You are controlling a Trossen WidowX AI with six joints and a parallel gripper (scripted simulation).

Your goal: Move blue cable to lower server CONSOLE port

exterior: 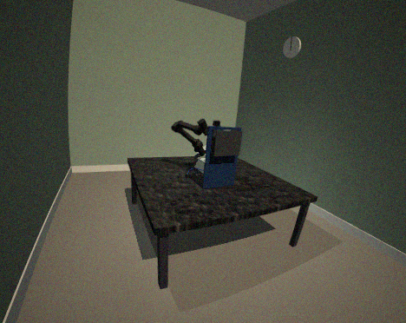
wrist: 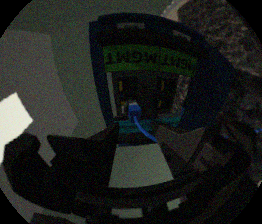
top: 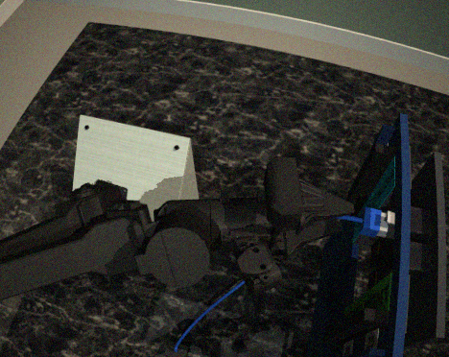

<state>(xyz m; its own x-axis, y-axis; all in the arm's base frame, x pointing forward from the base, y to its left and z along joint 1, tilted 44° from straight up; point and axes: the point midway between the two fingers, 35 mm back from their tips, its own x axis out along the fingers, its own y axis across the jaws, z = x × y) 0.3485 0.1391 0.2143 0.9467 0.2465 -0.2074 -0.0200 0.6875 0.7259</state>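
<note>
- One blue cable runs to the plug, which sits at a port in the blue rack.
- The gripper is just short of the plug, its fingers apart and not clamped on anything.
- In the top view, the cable reaches the plug from by the fingertips.
- A green strip reading "MGMT" shows upside down in the wrist view.
- Behind the arm stands a pale block on the dark table.
</note>
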